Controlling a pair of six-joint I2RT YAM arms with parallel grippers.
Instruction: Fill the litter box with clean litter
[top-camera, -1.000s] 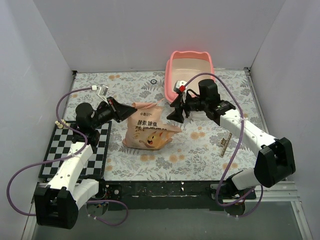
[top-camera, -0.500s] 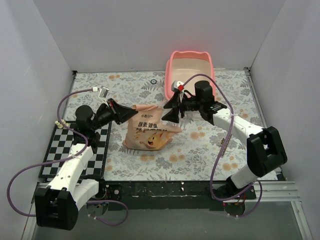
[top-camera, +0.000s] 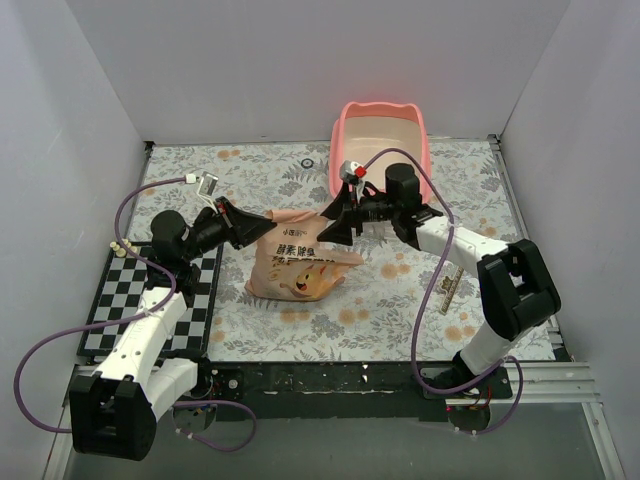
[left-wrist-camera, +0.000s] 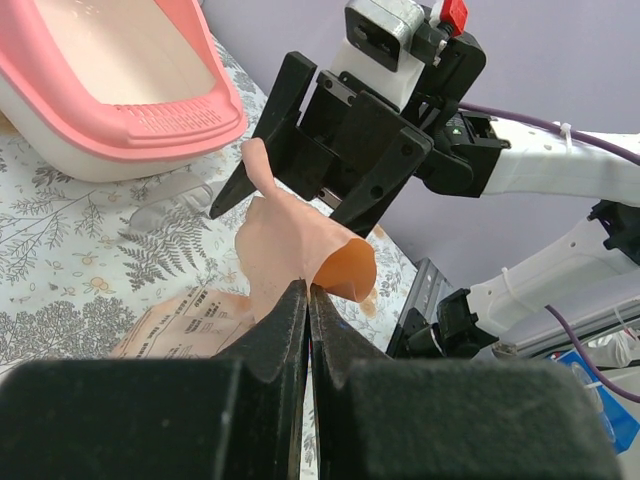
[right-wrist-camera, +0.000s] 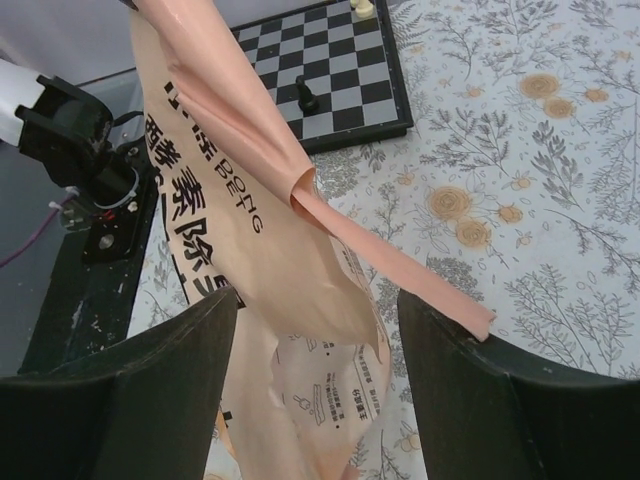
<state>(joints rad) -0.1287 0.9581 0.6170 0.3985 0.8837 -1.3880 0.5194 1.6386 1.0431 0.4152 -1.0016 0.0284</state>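
Top external view first: the flowered counter fills the floor of the booth, and the litter box sits at its upper middle, against the back wall. It is a deep pink tray with a rounded rim. Its cream base looks bare, and I can see no clean litter in any view, so the granules are presumably all inside the bag.

The orange-tan bag lies at the centre of the frame, below and left of the box, with its printed face up and its top edge pulled upward. The left wrist view shows the left pincer closed tight on a curled flap of that top edge. The right pincer stands spread wide, with the crumpled upper part of the bag between its fingers and nothing gripped.

I judge the job to be at the bag-opening stage, with nothing poured. Next, the right pincer needs to close on the film near the left one's hold, so the two can part the mouth. A checkered board lies at lower left.
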